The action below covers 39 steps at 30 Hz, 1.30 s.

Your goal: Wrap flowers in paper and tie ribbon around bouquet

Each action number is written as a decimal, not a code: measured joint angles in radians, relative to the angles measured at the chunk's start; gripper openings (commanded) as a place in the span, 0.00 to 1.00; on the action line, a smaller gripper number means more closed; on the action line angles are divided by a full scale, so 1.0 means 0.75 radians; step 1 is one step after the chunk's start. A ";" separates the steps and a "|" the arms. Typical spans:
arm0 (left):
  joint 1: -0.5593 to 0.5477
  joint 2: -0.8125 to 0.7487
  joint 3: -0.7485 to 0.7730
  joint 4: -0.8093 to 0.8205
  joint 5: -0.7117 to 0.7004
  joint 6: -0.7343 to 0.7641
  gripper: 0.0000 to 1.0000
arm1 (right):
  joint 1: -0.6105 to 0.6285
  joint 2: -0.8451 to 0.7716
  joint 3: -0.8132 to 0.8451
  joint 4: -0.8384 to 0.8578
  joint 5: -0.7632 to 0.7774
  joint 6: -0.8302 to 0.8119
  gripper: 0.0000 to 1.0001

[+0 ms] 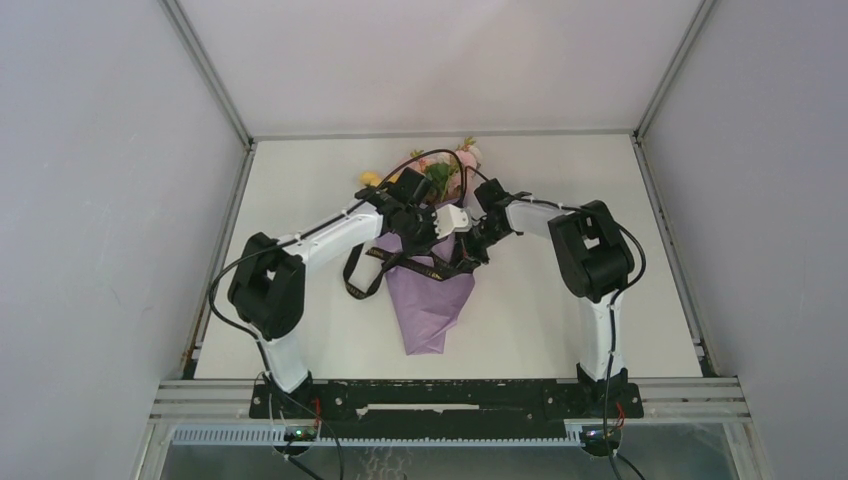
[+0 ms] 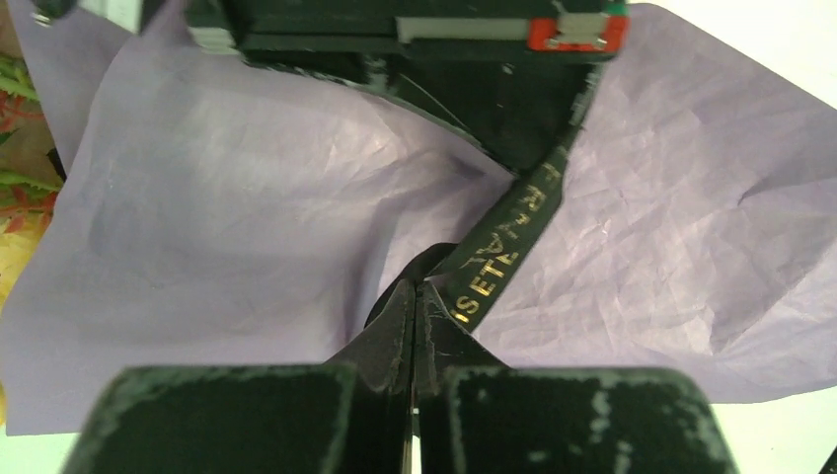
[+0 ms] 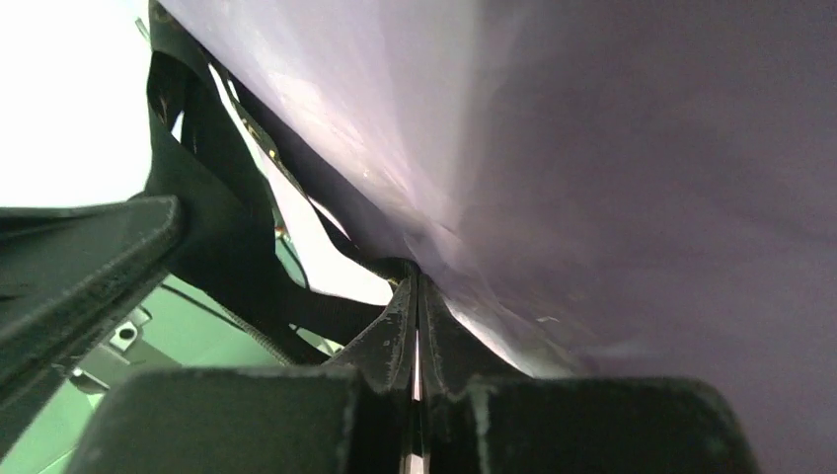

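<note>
Top external view puts me in the tying step: the wrapped bouquet lies under both hands. My left hand is pinched shut on the ribbon, which runs ahead of its tips across the paper. My right hand is shut against the paper, with ribbon just left of it; whether it grips any, I cannot tell. Next, I judge: cross the ends and pull snug.

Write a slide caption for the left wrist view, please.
Left gripper, shut, pinches the lettered black ribbon over the purple paper.
</note>
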 measured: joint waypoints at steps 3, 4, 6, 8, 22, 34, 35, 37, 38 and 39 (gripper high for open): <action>0.011 0.002 0.000 0.011 0.004 -0.019 0.00 | 0.008 0.000 0.000 -0.036 -0.031 -0.034 0.22; 0.012 0.007 0.001 0.017 0.004 -0.030 0.00 | 0.009 0.000 0.000 -0.046 -0.035 -0.042 0.27; 0.012 0.022 0.001 0.028 0.004 -0.051 0.00 | 0.008 0.000 0.000 -0.065 -0.035 -0.061 0.35; 0.013 0.048 0.006 0.033 0.002 -0.072 0.00 | -0.003 -0.001 0.000 -0.079 -0.030 -0.073 0.39; 0.038 0.140 0.010 0.042 -0.008 -0.143 0.00 | -0.135 -0.050 0.074 -0.096 0.136 -0.048 0.43; 0.047 0.138 0.015 -0.020 0.050 -0.080 0.37 | -0.051 -0.144 -0.011 0.050 0.080 0.005 0.44; 0.047 0.135 0.020 -0.037 0.051 -0.067 0.42 | -0.042 -0.130 -0.012 0.063 0.076 0.015 0.43; 0.047 0.123 0.042 -0.082 0.054 -0.040 0.52 | -0.026 -0.094 -0.013 0.082 0.071 0.033 0.39; 0.047 0.112 0.057 -0.105 0.059 -0.026 0.55 | -0.018 -0.075 -0.013 0.089 0.069 0.040 0.34; 0.047 0.101 0.070 -0.124 0.064 -0.009 0.57 | -0.012 -0.059 -0.015 0.094 0.068 0.045 0.28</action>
